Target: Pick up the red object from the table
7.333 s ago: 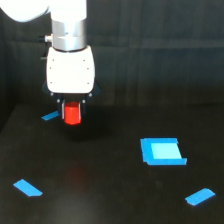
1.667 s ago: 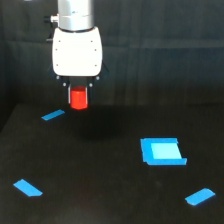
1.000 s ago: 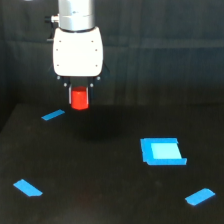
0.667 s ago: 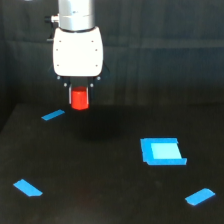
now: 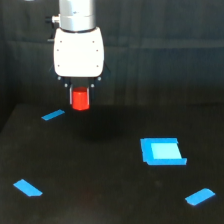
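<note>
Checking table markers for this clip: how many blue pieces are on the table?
4. A strip at the exterior view's left just below the gripper, a strip at lower left, a strip at lower right, and a square patch at right. None looks hidden.

A dim, dark backdrop closes off the scene we see.

Behind the work surface we make out a dark grey wall of draped, curtain-like material (image 5: 165, 50) with faint vertical folds; light falls unevenly, leaving the exterior view's left edge nearly black.
</note>
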### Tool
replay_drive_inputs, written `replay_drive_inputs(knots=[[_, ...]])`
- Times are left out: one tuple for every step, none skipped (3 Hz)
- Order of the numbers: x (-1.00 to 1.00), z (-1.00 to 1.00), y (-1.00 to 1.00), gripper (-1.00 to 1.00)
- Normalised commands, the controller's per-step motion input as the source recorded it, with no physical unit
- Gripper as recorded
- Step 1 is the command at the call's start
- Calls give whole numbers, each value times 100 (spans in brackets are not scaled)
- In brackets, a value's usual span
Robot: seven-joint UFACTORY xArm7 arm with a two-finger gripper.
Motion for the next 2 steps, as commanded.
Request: replay_drive_inputs(knots=[[-2,-5,3,-99],[-4,-8,2,-91]])
